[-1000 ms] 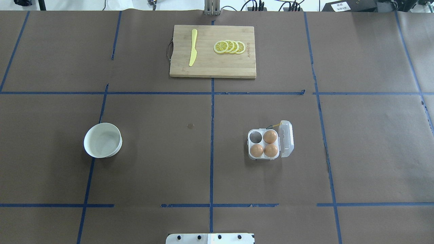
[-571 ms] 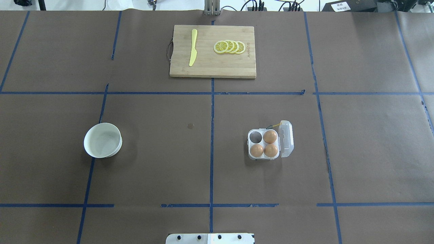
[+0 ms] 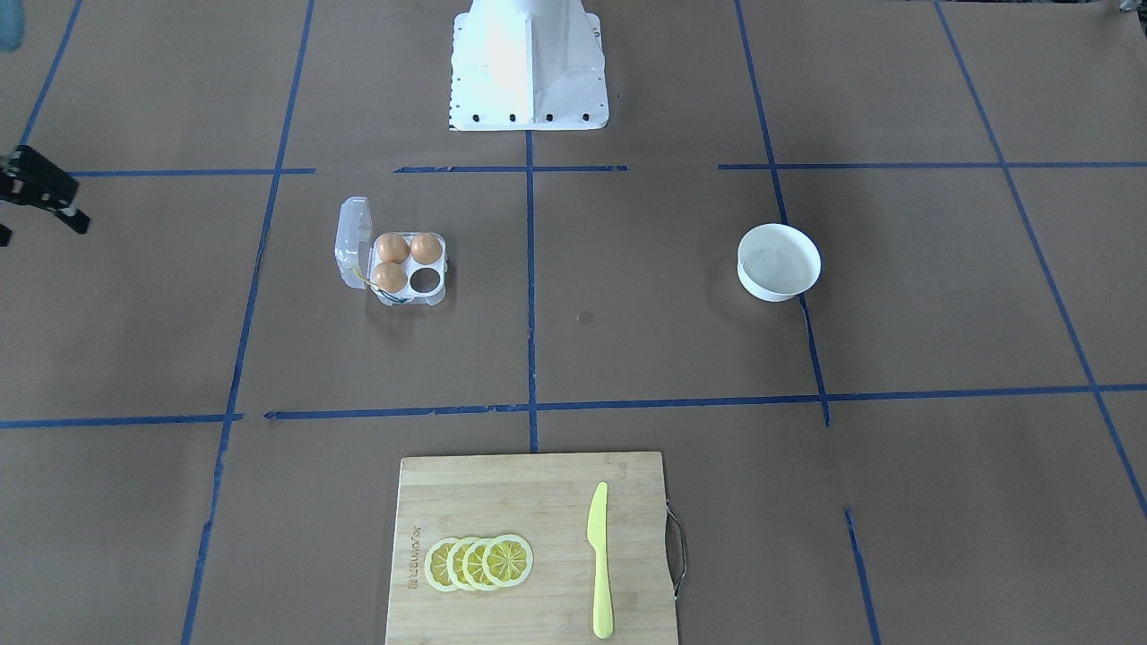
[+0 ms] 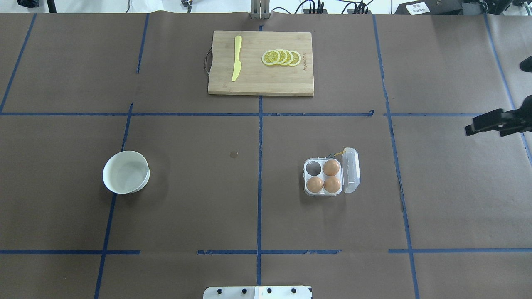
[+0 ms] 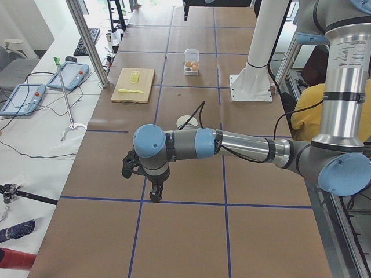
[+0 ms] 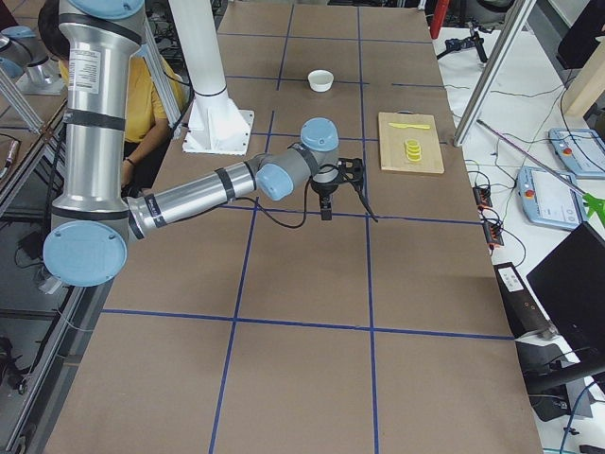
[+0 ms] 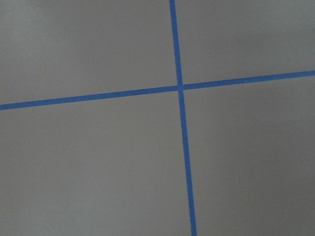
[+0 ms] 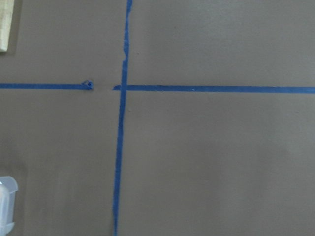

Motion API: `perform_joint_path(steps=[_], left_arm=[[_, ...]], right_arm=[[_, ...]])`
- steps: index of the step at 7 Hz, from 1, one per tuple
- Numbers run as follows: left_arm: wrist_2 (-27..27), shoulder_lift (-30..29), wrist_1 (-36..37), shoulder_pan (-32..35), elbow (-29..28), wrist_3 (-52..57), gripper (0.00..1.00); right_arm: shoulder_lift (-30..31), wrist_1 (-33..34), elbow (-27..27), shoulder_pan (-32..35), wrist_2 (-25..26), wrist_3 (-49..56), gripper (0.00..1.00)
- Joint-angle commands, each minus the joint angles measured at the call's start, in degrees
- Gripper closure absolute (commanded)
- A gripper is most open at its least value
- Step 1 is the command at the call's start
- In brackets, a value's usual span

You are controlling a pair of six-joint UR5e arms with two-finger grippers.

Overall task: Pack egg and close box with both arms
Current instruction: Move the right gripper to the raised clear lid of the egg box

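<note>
The clear box (image 4: 308, 189) stands right of the table's middle, but left of it in the front view (image 3: 441, 291). Its lid (image 4: 351, 170) is hinged open on the right. Three alike brown eggs (image 4: 331, 167) fill three cells, and I cannot tell which is the task's egg. The far-left cell (image 4: 314, 167) is empty. My right gripper (image 4: 498, 97) comes in at the right edge, far from the box, with its fingers spread and empty. My left gripper (image 5: 140, 184) shows only in the exterior left view, over bare table well left of the bowl. It is open and empty.
A white bowl (image 4: 126, 171) at the left looks empty. A wooden cutting board (image 4: 260, 79) at the back holds a yellow knife (image 4: 237, 58) and lemon slices (image 4: 282, 57). The white base block (image 4: 257, 292) is at the near edge. A person in yellow (image 5: 307, 110) sits behind the robot.
My right gripper has come into the overhead view at the right edge; before, no arm showed there. The box, eggs and bowl have not moved.
</note>
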State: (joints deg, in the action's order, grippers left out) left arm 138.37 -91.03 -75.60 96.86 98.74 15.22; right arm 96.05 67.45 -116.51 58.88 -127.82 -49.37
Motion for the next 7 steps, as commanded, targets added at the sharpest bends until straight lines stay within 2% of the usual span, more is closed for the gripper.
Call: perform_joint_path(steps=[1, 2, 3, 6, 7], left_arm=[[0.85, -0.12, -3.4, -0.01, -0.04, -0.11, 0.0], [0.85, -0.2, -3.51, -0.09, 0.22, -0.11, 0.0], [0.85, -0.2, -3.51, -0.09, 0.4, -0.11, 0.0], [0.85, -0.29, -3.51, -0.09, 0.58, -0.02, 0.0], [0.85, -0.38, -3.59, -0.09, 0.49, 0.07, 0.0]], right_arm=[[-2.25, -10.4, -0.03, -17.5, 13.61, -20.1, 0.0], [-4.88, -10.41, 0.84, -23.57, 19.14, -23.2, 0.0], [-9.52, -10.32, 3.72, -26.59, 22.32, -23.67, 0.0], [-18.05, -9.71, 4.8, -27.94, 22.53, -28.58, 0.0], [-18.0, -9.62, 4.72, -27.68, 22.18, -28.51, 0.0]])
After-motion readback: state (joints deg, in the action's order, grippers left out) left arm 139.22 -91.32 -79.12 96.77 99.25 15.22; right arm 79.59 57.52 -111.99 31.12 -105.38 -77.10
